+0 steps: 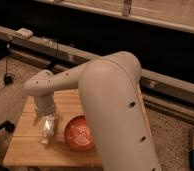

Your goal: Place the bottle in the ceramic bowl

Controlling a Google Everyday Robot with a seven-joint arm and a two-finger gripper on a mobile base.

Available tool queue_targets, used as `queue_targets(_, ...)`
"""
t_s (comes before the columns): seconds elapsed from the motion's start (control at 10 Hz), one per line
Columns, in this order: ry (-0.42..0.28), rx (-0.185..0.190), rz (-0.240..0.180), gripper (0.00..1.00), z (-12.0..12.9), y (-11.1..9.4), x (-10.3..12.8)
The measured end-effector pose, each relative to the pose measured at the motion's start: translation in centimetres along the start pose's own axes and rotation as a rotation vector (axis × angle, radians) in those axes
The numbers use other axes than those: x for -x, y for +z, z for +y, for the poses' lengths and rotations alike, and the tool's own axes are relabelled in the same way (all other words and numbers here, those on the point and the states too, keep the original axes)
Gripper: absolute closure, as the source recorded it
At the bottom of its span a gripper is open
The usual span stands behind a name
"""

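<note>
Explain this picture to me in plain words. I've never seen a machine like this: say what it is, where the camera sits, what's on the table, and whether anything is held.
The big white shape filling the foreground is a robot arm. It belongs to a wheeled robot with a single arm. There is only one picture, from one camera that looks down past the arm at a small wooden table.

At the far end of the arm, pointing down, is the gripper, the part that grasps things. It sits right at the upper end of a small white bottle, which lies on the table. Just right of the bottle in the picture is a red-orange ceramic bowl, with nothing visible inside it.

Whether the gripper already holds the bottle cannot be told from this view. The bottle is not yet in the bowl.
</note>
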Motion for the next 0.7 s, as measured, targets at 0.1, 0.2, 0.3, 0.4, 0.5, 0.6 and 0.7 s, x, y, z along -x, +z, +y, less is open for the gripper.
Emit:
queue_targets(0.1,-0.008,-0.005,0.001,0.20,0.3,1.0,0.4)
queue_targets(0.2,-0.015,-0.009,0.001,0.20,0.7,1.9,0.8)
queue_targets(0.3,-0.013,-0.011,0.002,0.20,0.7,2.5,1.1)
queue_targets(0.4,-0.001,-0.012,0.005,0.20,0.4,3.0,1.7)
queue_targets(0.5,0.007,-0.016,0.008,0.20,0.0,3.5,2.1)
queue_targets(0.6,0.007,-0.021,0.008,0.20,-0.1,3.9,2.3)
queue_targets(0.7,0.004,-0.025,0.003,0.20,0.0,4.3,2.6)
